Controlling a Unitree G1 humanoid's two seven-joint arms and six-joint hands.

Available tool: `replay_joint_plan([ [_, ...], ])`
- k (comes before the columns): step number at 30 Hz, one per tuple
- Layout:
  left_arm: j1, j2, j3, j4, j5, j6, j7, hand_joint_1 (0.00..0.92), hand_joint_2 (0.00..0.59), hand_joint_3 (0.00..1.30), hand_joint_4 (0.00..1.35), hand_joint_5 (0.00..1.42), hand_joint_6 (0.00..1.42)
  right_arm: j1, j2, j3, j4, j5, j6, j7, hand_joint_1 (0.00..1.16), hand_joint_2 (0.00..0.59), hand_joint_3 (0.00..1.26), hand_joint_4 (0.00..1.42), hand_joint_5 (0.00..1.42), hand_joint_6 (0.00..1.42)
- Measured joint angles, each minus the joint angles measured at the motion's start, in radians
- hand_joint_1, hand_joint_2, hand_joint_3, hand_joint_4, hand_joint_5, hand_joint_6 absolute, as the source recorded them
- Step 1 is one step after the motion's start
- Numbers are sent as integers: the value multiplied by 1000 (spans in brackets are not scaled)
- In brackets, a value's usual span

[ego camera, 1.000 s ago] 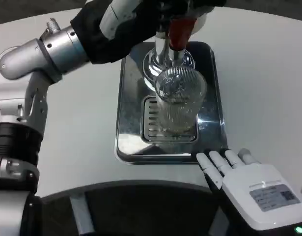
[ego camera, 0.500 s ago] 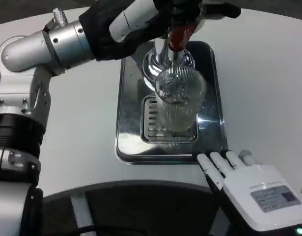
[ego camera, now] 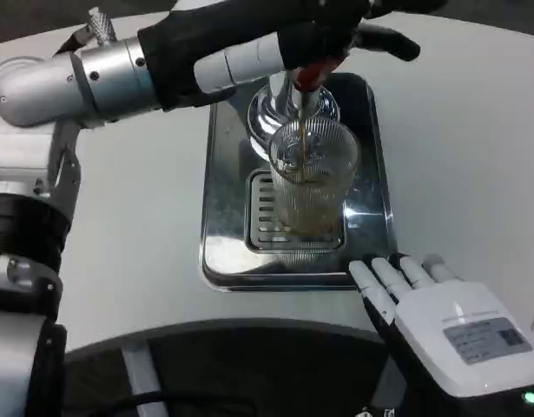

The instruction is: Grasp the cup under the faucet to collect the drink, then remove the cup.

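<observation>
White table [ego camera: 475, 130] carrying steel drip tray [ego camera: 221, 208]. Left hand [ego camera: 336, 30] reaching across top of tray, pressing red faucet handle [ego camera: 312, 71]; fingers spread. Right hand [ego camera: 440, 317] held above table by tray's near right corner, fingers apart, gripping nothing. Ribbed glass cup [ego camera: 312, 178] standing upright on tray grate [ego camera: 268, 217] under faucet [ego camera: 288, 109]; thin brown stream running into it, amber liquid sitting in lower part.
</observation>
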Motion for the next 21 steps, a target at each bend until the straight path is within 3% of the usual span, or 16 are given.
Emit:
replay_joint_plan([
  [5,-9,10,-4,27,7,-32,-1,0,80,97,6,144,45,-30,0,-27,19,43,25,-1,622,282,0,0,0,0],
  [15,-13,25,-8,51,12,-68,-1,0,81,98,7,144,41,-141,4,-140,134,251,124,-106,606,270,0,0,0,12],
  [21,-13,30,-11,53,12,-75,-1,0,81,98,7,144,41,-184,-9,-156,196,329,154,-157,600,269,0,0,0,50],
])
